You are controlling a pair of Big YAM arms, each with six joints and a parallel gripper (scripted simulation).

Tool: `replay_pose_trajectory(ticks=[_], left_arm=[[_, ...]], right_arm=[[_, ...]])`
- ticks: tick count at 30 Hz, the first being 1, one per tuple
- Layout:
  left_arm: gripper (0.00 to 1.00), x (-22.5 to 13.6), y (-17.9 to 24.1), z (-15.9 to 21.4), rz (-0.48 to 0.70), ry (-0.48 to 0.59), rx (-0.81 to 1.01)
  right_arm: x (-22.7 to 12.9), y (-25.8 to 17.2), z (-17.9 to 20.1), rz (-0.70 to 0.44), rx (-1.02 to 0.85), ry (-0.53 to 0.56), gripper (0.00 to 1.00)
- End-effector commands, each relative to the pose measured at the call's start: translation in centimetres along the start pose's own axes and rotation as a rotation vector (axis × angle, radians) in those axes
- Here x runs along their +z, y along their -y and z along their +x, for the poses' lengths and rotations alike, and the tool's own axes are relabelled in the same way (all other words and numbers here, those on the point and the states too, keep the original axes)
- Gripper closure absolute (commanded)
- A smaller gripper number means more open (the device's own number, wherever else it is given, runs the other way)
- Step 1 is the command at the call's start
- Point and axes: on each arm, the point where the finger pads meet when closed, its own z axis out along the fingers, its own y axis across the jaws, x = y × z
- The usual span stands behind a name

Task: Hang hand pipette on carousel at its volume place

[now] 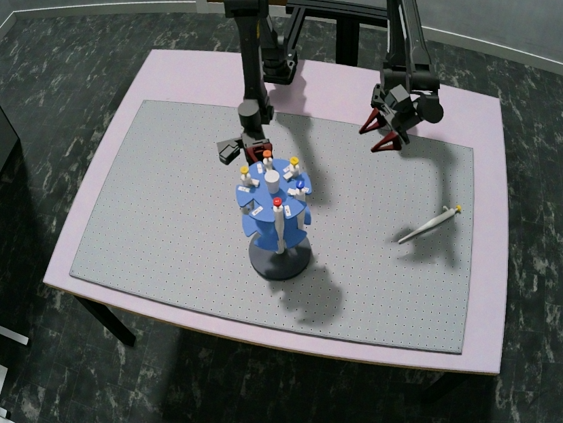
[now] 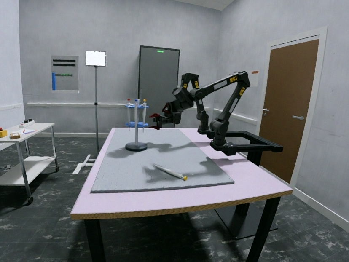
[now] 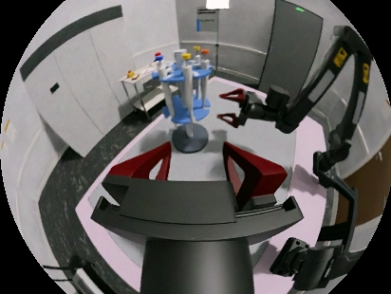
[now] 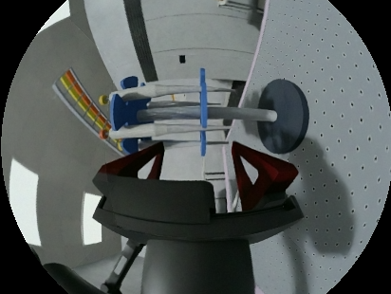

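The loose pipette (image 1: pixel 430 224) (image 2: pixel 169 171), white with a yellow button, lies on the grey perforated board; its printed volume is unreadable. The carousel (image 1: pixel 280 267) (image 2: pixel 136 145) (image 3: pixel 190 136) (image 4: pixel 285 116) has a dark round base, blue discs and several hanging pipettes with red, orange, blue and yellow buttons. A slot at its front left in the top camera looks empty; its label is unreadable. My left gripper (image 1: pixel 366 141) (image 3: pixel 196 146) is open and empty, raised between pipette and arm bases, facing the carousel. My right gripper (image 2: pixel 150 121) (image 3: pixel 216 107) (image 4: pixel 197 145) is open and empty, close beside the carousel.
The perforated board (image 1: pixel 173 254) (image 2: pixel 124 180) lies on the pink table (image 1: pixel 487 273) (image 2: pixel 253 180). The right arm (image 1: pixel 252 68) reaches over the board just behind the carousel. A white trolley (image 2: pixel 36 131) stands beyond the table.
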Motion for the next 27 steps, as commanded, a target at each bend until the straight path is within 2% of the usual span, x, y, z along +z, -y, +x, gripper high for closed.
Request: replay_pose_trajectory(ticks=[1,6,12,27], left_arm=[[0.35,0.1,-0.1,-4.8,0.047,0.098,0.074],[0.35,0.8,1.0,-5.6,0.125,0.152,0.065],[0.35,1.4,1.4,-6.4,0.160,0.181,0.064],[0.35,3.1,1.1,-7.1,0.152,0.175,0.044]], right_arm=[[1.0,0.2,-1.9,0.000,-0.008,-0.050,0.14],[1.1,0.3,-2.9,0.001,-0.016,-0.127,0.14],[1.4,0.4,-3.5,0.000,-0.018,-0.209,0.14],[3.5,0.2,-2.1,-0.005,-0.019,-0.244,0.14]])
